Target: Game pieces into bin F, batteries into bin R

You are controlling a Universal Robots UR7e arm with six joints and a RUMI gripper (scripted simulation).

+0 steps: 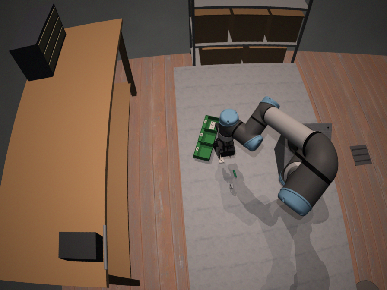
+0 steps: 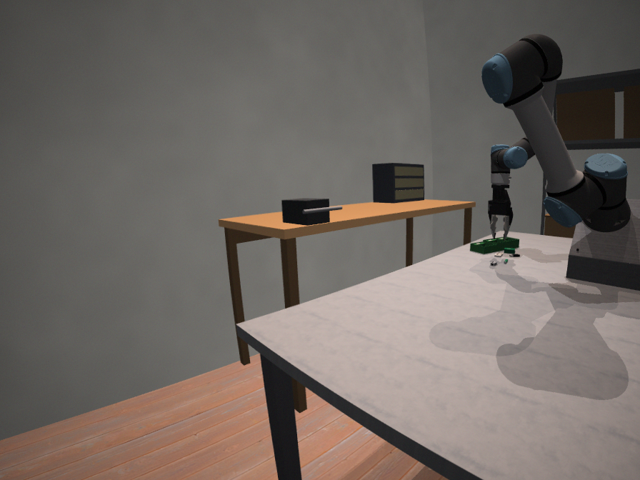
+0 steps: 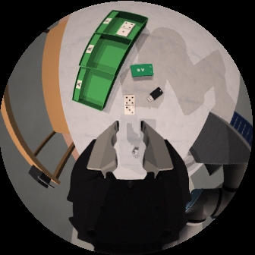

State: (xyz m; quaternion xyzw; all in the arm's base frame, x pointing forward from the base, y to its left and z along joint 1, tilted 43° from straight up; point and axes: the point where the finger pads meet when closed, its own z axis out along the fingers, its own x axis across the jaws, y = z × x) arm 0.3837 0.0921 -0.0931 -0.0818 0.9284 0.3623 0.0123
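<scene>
A green bin with three compartments (image 3: 102, 64) lies on the grey table; it also shows from above (image 1: 205, 138) and from the side (image 2: 493, 244). A white domino (image 3: 125, 27) lies in its far end compartment. A second domino (image 3: 130, 104) (image 1: 221, 161) lies on the table just beside the bin's near end. A green card-like piece (image 3: 142, 70) and a small black piece (image 3: 155, 94) lie right of the bin. A green battery (image 1: 234, 173) and a small grey-white piece (image 1: 231, 186) lie further along. My gripper (image 3: 130, 121) (image 2: 499, 227) hangs above the table near the second domino, fingers apart and empty.
The arm's grey base block (image 1: 315, 137) stands at the table's right edge. A long wooden table (image 1: 62, 156) with two black boxes stands to the left. A shelf with brown boxes (image 1: 246, 31) stands behind the table.
</scene>
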